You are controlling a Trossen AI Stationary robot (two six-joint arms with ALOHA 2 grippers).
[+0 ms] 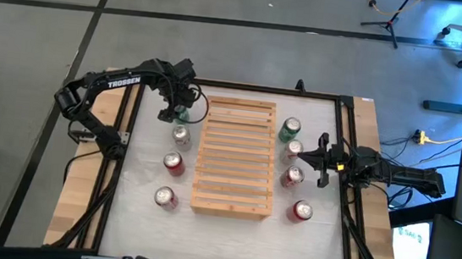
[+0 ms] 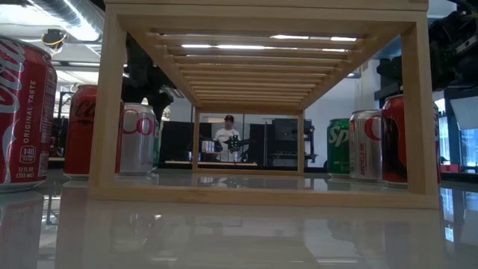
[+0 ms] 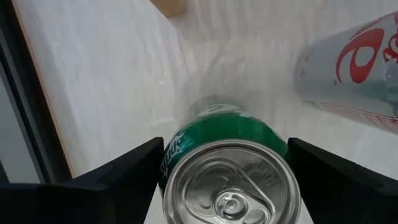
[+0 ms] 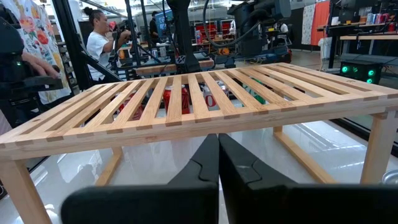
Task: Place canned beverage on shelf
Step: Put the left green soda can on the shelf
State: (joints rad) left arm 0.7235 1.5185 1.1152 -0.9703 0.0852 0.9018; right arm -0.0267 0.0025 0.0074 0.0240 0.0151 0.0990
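Left wrist view | green can (image 3: 231,168) between left pincer (image 3: 227,177) fingers | spread wide, touching both sides

The wooden slatted shelf (image 2: 261,104) fills the low view; red and silver cans (image 2: 138,138) stand left of it, a green can (image 2: 340,146) right.

two dark, jointed robot arms: the left arm (image 1: 103,92) carries white "trossen" lettering and black cables, the right arm (image 1: 397,173) a yellow spot near its wrist; each ends in flat black fingers (image 3: 124,171).
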